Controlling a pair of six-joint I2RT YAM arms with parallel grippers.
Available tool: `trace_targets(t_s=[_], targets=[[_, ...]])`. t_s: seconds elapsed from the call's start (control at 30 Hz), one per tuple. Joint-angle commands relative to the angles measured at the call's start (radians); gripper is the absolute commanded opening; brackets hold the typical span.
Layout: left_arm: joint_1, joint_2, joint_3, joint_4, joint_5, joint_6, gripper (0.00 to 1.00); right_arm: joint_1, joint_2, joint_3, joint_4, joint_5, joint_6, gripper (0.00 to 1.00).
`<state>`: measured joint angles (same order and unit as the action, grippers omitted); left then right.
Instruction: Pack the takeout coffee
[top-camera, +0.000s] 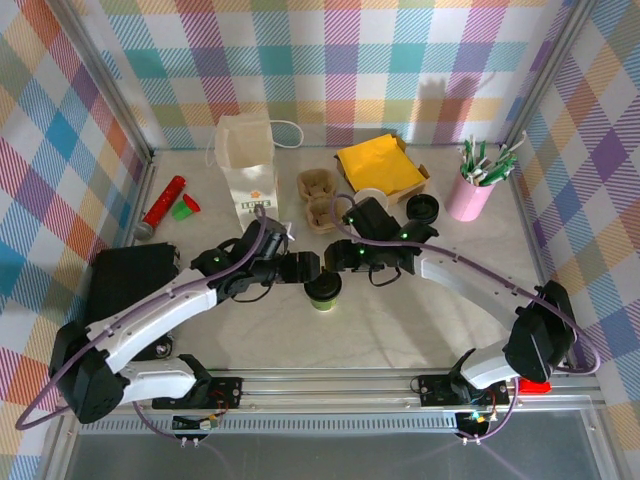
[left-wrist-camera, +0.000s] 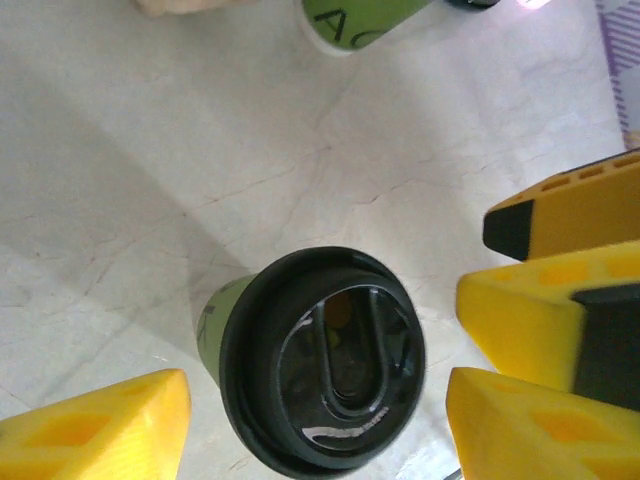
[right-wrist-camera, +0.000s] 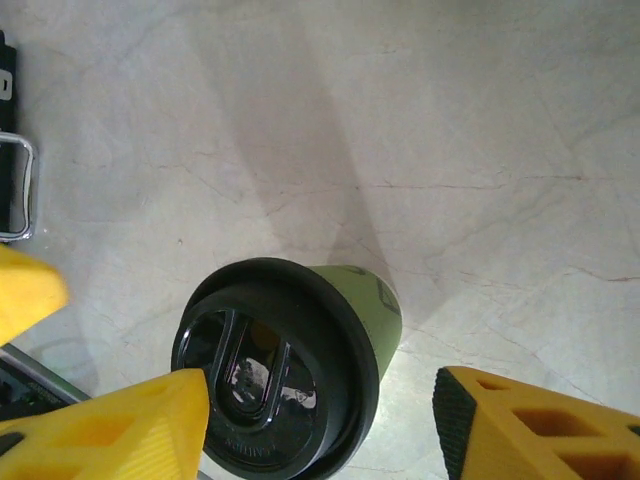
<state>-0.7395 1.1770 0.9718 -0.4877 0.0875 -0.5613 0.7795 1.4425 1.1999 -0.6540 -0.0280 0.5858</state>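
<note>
Both the left gripper (top-camera: 303, 270) and right gripper (top-camera: 349, 262) flank the lidded coffee cup (top-camera: 323, 290), fingers apart, not yet in the white bag (top-camera: 248, 160).

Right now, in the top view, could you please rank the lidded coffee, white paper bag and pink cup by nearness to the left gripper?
1. Lidded coffee, right beside the left gripper.
2. White paper bag, farther back, left.
3. Pink cup, back right.

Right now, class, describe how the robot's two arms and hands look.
Left arm and right arm: white links, black joints, purple cables, green lights. Left hand and right hand: chunky yellow fingers with recessed pockets.
</note>
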Motion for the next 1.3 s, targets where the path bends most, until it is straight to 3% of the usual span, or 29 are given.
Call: trace_targets(t_s=[0.0, 0.23, 0.5, 0.87, 1.27], targets=[[0.018, -0.074, 0.031, -0.098, -0.090, -0.017, 0.70, 0.013, -0.020, 0.034, -0.086, 0.042, -0.001, 0.64], [0.049, -0.272, -0.044, -0.209, -0.329, -0.084, 0.75, 0.133, -0.004, 0.101, -0.187, 0.214, 0.061, 0.82], [0.072, -0.424, -0.101, -0.284, -0.409, -0.089, 0.77, 0.251, 0.127, 0.212, -0.264, 0.334, 0.079, 0.92], [0.072, -0.451, -0.114, -0.290, -0.403, -0.085, 0.77, 0.290, 0.248, 0.271, -0.266, 0.349, 0.087, 0.93], [0.074, -0.453, -0.126, -0.281, -0.398, -0.084, 0.77, 0.302, 0.291, 0.282, -0.258, 0.355, 0.089, 0.85]])
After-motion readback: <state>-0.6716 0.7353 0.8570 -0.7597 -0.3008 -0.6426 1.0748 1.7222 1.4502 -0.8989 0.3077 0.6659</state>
